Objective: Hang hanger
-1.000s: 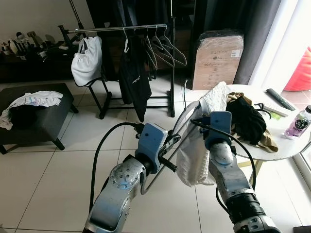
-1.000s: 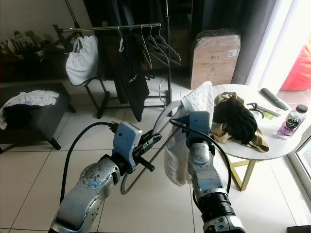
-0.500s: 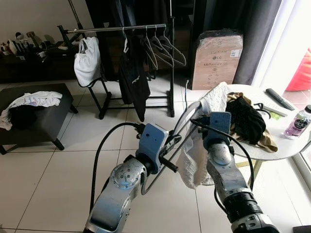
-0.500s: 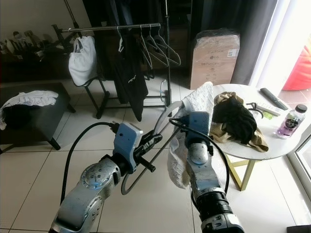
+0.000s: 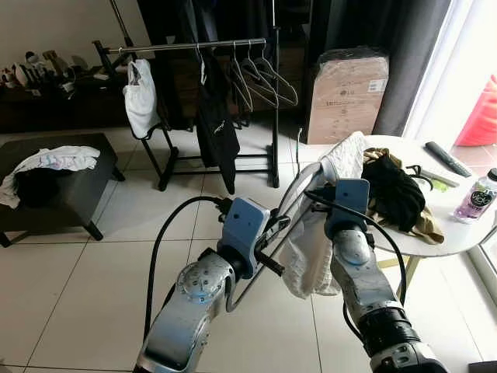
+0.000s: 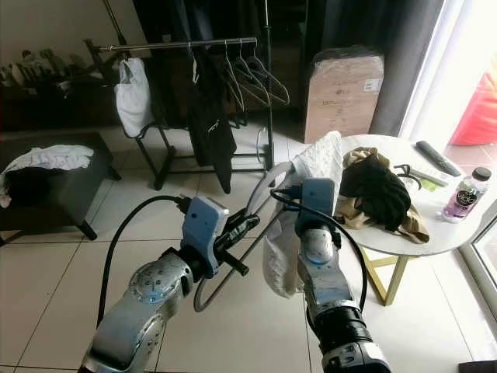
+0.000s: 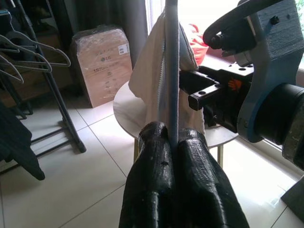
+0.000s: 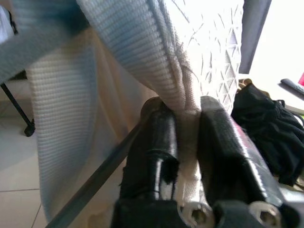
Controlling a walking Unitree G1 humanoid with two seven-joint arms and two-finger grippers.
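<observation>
At lower centre of the frame, the left gripper (image 7: 172,142) is clamped on a pale hanger (image 7: 171,71), and just beside it the right gripper (image 8: 187,128) pinches the white garment (image 5: 311,249) draped over that hanger. At right, a round table (image 5: 435,241) carries dark clothes (image 5: 396,190). At upper centre stands the rack (image 5: 194,47) with empty hangers (image 5: 260,78).

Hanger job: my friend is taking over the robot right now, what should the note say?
Left gripper: shut on the hanger, held in front of the robot.
Right gripper: shut on the white top draped over that hanger.
Clothes rack: across the room, with spare hangers and clothes on its rail.
Done: the top is partly on the hanger.
Left: get the top fully on the hanger, go to the rack, hook the hanger on the rail, let go.
</observation>
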